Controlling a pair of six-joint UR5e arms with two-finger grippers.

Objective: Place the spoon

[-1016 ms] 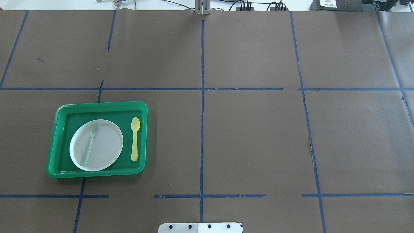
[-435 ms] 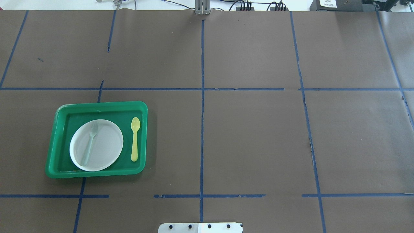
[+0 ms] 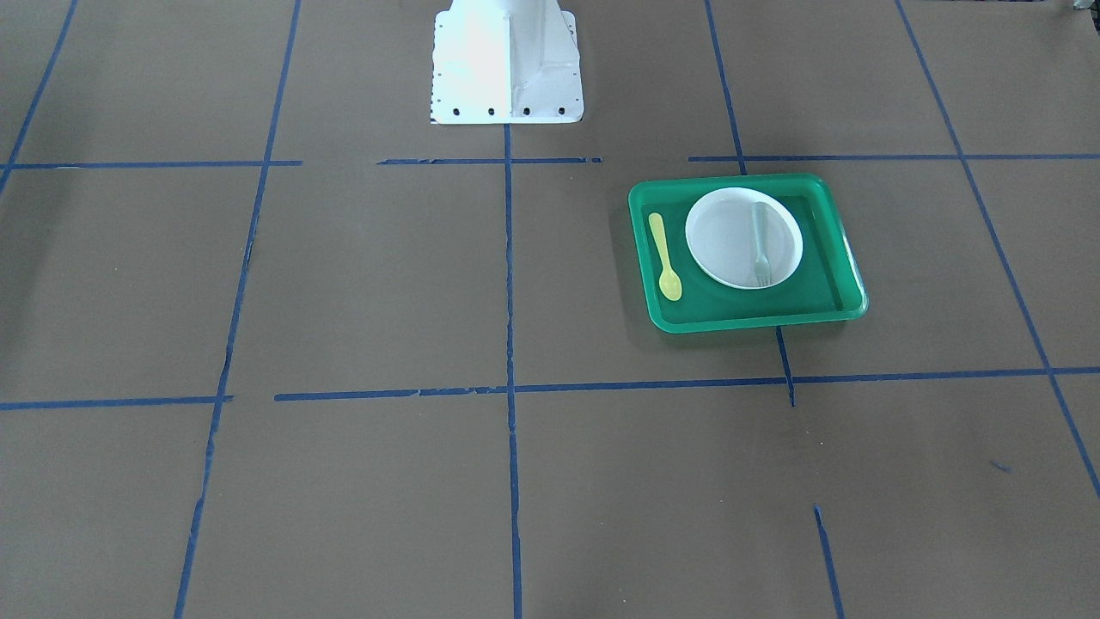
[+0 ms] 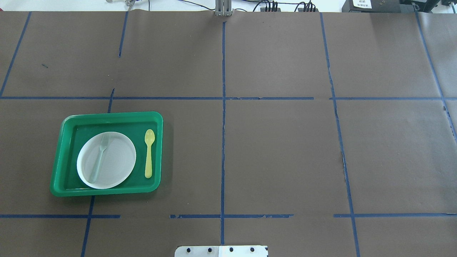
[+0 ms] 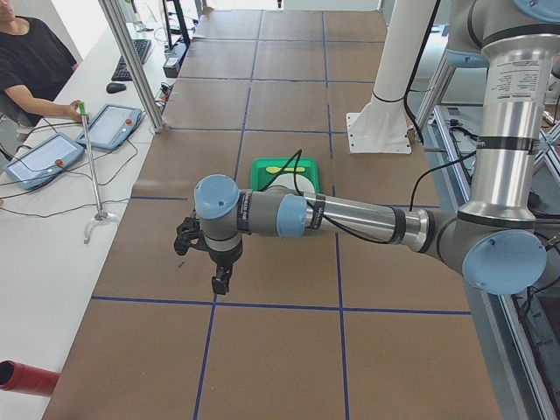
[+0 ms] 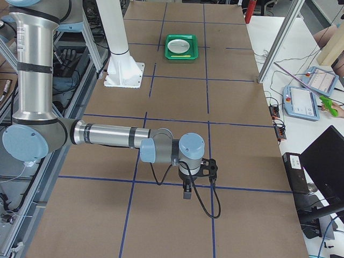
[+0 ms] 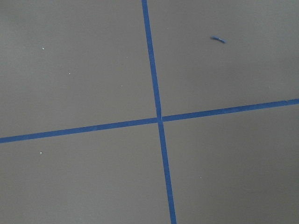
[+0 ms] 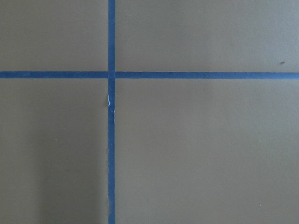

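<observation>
The yellow spoon [image 4: 149, 153] lies flat in the green tray [image 4: 107, 116] between the white plate [image 4: 119, 162] and the rim, so the left claw [image 5: 217, 282] or right claw [image 6: 187, 192], both far off with a grip that cannot be told, might skid its slim handle or bump the plate.

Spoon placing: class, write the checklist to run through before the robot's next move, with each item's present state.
1. Yellow spoon lies flat on the green tray floor: ok.
2. Spoon apart from the white plate: ok.
3. Grey-green fork rests on the plate, not across the spoon: ok.
4. A hand above the spoon: not ok; the left hand hangs over bare table.
5. Whether left hand and right hand are open: cannot tell.
</observation>
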